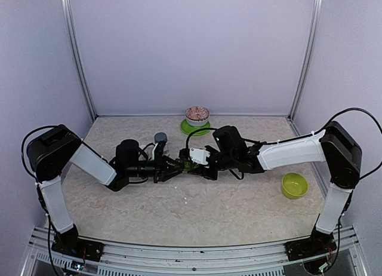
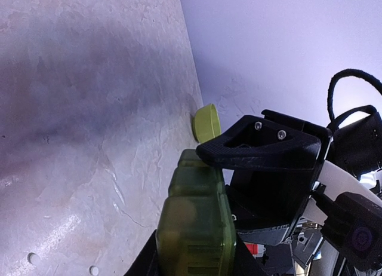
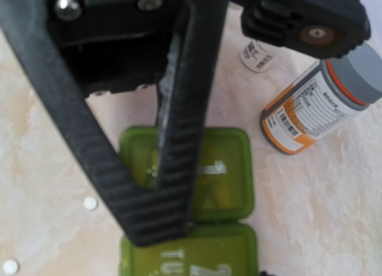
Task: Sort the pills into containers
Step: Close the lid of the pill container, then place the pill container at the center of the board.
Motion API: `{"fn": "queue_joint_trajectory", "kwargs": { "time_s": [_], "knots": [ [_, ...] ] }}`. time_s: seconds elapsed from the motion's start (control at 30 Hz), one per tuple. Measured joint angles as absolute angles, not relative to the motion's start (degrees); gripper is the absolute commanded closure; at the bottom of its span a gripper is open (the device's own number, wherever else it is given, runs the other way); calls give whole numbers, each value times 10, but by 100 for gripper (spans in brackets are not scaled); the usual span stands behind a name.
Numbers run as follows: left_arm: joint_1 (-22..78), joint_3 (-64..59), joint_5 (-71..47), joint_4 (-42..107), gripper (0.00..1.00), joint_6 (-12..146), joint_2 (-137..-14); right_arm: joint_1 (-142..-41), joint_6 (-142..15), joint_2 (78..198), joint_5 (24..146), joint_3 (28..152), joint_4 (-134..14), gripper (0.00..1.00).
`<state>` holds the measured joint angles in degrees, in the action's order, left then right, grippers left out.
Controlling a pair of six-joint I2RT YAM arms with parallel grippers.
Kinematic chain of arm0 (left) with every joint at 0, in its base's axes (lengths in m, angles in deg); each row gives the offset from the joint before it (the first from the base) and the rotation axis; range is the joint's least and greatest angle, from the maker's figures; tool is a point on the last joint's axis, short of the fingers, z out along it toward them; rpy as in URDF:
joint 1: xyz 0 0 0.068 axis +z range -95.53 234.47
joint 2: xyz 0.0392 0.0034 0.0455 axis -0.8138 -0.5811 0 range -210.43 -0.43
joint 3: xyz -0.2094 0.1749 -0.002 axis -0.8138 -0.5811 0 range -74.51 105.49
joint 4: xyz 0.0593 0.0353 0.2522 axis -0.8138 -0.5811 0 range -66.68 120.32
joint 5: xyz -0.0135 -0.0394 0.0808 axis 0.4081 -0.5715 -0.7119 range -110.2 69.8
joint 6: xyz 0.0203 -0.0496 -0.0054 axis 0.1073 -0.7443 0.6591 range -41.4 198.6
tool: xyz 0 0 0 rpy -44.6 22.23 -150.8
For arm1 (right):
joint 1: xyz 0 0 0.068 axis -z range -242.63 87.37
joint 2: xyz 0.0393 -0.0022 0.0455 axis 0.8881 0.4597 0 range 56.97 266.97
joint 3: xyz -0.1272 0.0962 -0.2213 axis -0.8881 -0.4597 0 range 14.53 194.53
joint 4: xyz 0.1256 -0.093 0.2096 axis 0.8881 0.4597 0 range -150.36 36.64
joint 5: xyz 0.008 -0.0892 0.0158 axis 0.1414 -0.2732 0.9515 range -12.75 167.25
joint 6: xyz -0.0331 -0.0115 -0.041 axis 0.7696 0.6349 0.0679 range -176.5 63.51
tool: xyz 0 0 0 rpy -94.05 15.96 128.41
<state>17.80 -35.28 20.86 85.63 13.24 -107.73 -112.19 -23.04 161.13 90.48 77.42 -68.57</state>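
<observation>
The containers [image 2: 197, 222], a green strip of joined lidded compartments, sit between my two grippers at the table's middle [image 1: 188, 164]. My left gripper [image 2: 197, 258] is part open at the near end, a black finger on each side; it shows in the top view too [image 1: 177, 167]. My right gripper [image 1: 194, 166] is at the far end, with one finger [image 2: 239, 147] over it; it is shut on the strip. In the right wrist view a black ribbed finger [image 3: 173, 168] crosses the lids [image 3: 224, 168]. Loose white pills [image 3: 90, 203] lie on the table beside the strip [image 2: 34, 258]. Tiny specks show inside one compartment [image 3: 152, 168].
An orange-labelled bottle with a grey cap [image 3: 316, 106] [image 1: 160, 140] stands just behind the strip, with a small white bottle [image 3: 259, 55] beyond it. A patterned bowl on a green plate [image 1: 197, 117] is at the back. A lime-green bowl [image 1: 294, 185] [image 2: 207, 122] is at the right.
</observation>
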Motion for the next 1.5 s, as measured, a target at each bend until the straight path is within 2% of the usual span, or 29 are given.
{"fn": "queue_joint_trajectory", "kwargs": {
  "time_s": [0.2, 0.27, 0.43, 0.5, 0.53, 0.57, 1.1, 1.5],
  "knots": [
    [179, -356, 206, 865, 80, 126, -1077, -1122, -233, 1611, 905, 774, -689, 61],
    [179, -357, 206, 867, 79, 124, -1077, -1122, -234, 1611, 905, 774, -689, 61],
    [179, -357, 211, 878, 36, 117, -1077, -1122, -236, 1612, 902, 774, -692, 61],
    [178, -357, 216, 888, 22, 116, -1077, -1122, -237, 1613, 898, 774, -692, 61],
    [178, -357, 218, 892, 6, 115, -1077, -1121, -237, 1614, 895, 774, -692, 61],
    [178, -357, 220, 894, 2, 115, -1077, -1121, -238, 1615, 893, 774, -691, 61],
    [193, -383, 200, 811, 1, 175, -982, -1090, -247, 1623, 889, 775, -693, 61],
    [219, -407, 137, 660, 1, 278, -860, -1057, -246, 1695, 911, 803, -672, 59]
  ]
}}
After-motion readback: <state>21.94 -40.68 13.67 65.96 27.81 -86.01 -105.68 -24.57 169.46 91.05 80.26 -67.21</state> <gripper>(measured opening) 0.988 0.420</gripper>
